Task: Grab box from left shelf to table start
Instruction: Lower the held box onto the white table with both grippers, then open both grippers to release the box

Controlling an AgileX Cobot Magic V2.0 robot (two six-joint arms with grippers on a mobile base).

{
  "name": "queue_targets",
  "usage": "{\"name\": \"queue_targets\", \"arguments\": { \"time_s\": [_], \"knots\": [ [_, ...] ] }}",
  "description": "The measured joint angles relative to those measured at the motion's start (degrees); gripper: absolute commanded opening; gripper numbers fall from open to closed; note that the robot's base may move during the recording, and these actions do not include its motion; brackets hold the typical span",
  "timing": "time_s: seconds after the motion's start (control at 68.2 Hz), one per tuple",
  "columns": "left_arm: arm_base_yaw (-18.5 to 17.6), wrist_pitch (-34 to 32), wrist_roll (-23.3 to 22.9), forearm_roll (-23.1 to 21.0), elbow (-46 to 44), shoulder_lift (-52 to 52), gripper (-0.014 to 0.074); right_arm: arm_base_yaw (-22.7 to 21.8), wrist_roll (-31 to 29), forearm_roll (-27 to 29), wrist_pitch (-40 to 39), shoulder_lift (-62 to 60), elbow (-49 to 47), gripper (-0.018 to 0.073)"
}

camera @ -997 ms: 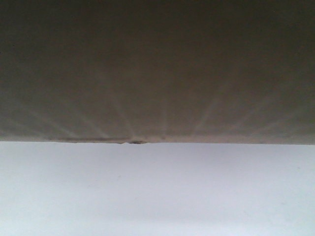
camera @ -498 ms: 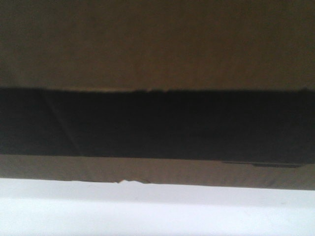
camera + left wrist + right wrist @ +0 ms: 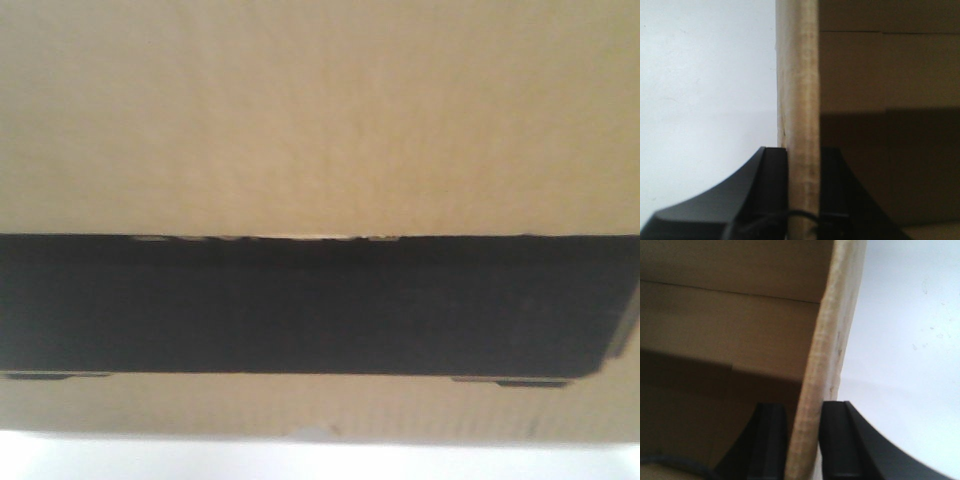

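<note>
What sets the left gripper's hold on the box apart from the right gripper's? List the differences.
The left gripper clamps a box wall that stands nearly upright in its wrist view; the wall in the right gripper leans to the right. By the left gripper the white table lies left of the wall and the box's inside right; by the right gripper this is mirrored. Both pinch a wall edge between dark fingers, one inside, one outside.

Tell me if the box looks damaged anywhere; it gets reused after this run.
Minor wear only. The box shows a small nick in its bottom edge near the table, and ragged pale flecks along the top border of the black panel. Left gripper and right gripper each pinch a wall edge, uncrushed.
</note>
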Motion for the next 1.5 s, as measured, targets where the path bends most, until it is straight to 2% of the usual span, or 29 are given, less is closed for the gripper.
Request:
{"name": "queue_targets", "arguments": {
  "time_s": [0.381,0.689,0.777,0.835,0.953,1.026,1.114,1.495],
  "knots": [
    [0.0,-7.7,-0.1,-0.3,0.0,14.4,-0.0092,0.0,-2.1,-0.5,-5.9,13.1,0.0,0.0057],
    [0.0,-10.1,-0.1,-0.9,-0.7,20.0,-0.0073,0.0,-2.2,-1.1,-6.7,16.2,0.0,0.0062],
    [0.0,-10.1,-0.1,-1.0,-1.1,20.6,0.0038,0.0,-2.2,-1.3,-6.7,16.2,0.0,0.0080],
    [0.0,-10.1,0.0,-1.0,-1.1,20.7,0.0174,0.0,-2.2,-1.4,-6.7,16.2,0.0,0.0141],
    [0.0,-12.1,0.2,-0.6,-1.3,21.0,0.0414,0.0,-2.2,-2.1,-6.2,16.3,0.0,0.0364],
    [0.0,-12.4,0.2,0.0,-1.4,21.0,0.0507,0.0,-2.4,-2.2,-5.8,16.3,0.0,0.0514],
    [0.0,-11.9,0.2,0.1,-1.4,21.0,0.0552,0.0,-2.5,-2.3,-5.8,16.3,0.0,0.0641],
    [0.0,-9.6,0.2,-1.9,-1.7,21.1,0.0552,0.0,-2.7,-7.3,-3.2,16.1,0.0,0.0628]
  ]
}}
